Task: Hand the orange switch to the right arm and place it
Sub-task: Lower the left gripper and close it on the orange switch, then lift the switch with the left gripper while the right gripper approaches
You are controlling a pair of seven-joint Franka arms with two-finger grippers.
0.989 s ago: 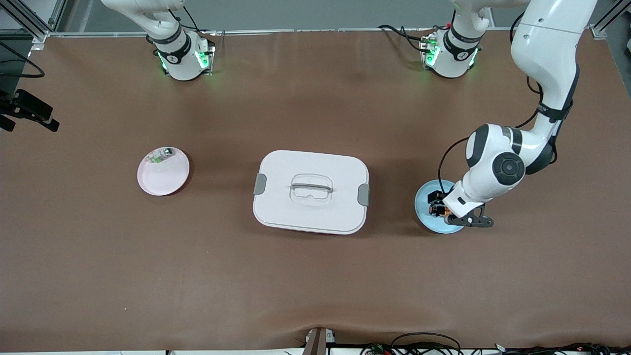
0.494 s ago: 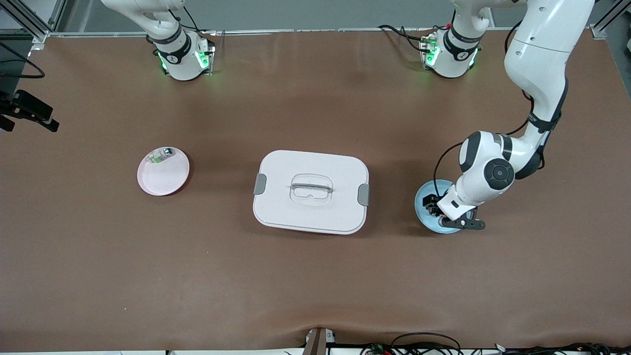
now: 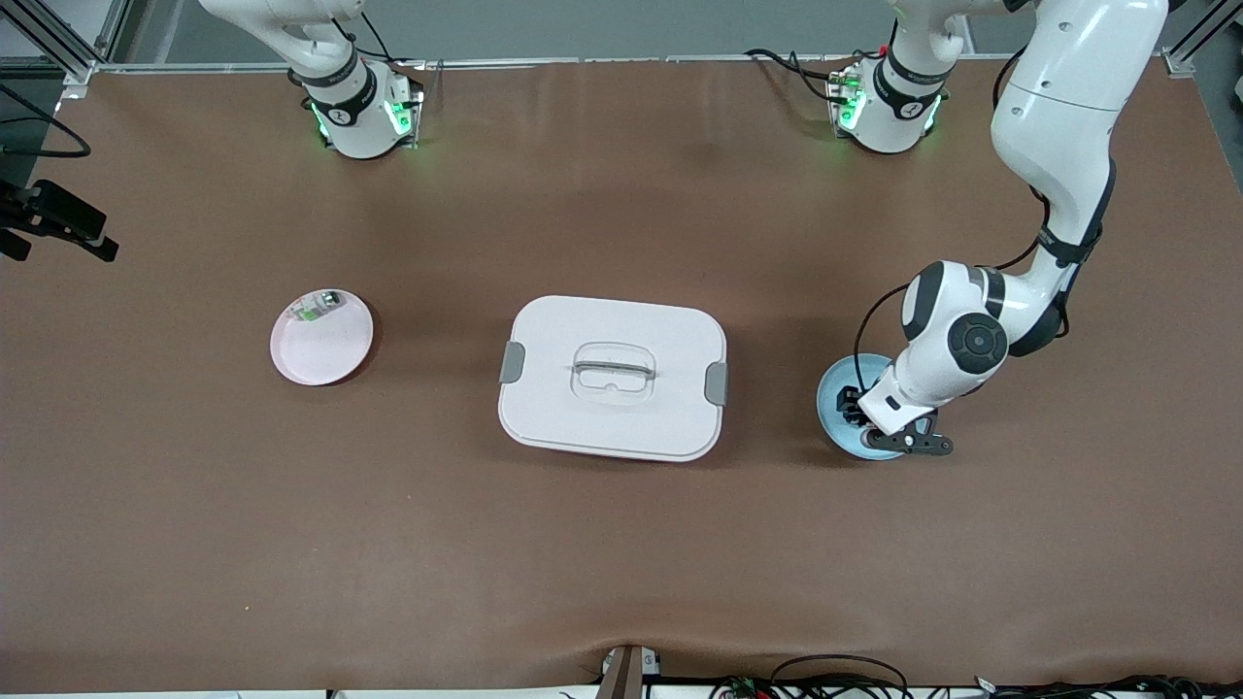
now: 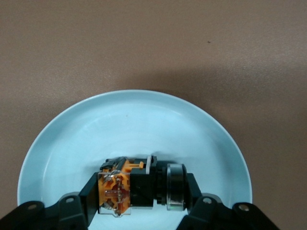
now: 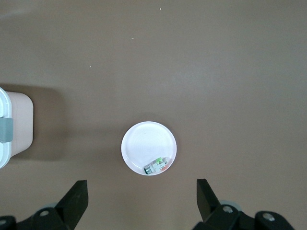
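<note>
Orange switch [image 4: 136,186], a tiny black-and-orange stubby part, lies on the round pale-blue plate [image 4: 72,129] between the left gripper's [image 4: 139,203] 2 closed fingers, each against one end. White lidded box [image 3: 612,377] sits nearby. Right gripper [image 5: 141,201] waits, spread wide, over a white plate [image 5: 144,143] holding a green-and-white part [image 5: 157,167].

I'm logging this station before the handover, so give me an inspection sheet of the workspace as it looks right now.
Surface: brown table, flat.
Job's things: orange switch lies in the blue plate toward the left arm's end.
Clutter: white lidded box mid-table; pink plate holding a small green-and-white part.
Grippers: left gripper low in the blue plate, fingers closed on the switch; right gripper open, high over the pink plate, waiting.
Cables: bundle at the table edge nearest the front camera.
Surroundings: metal frame posts at the table's far corners.
</note>
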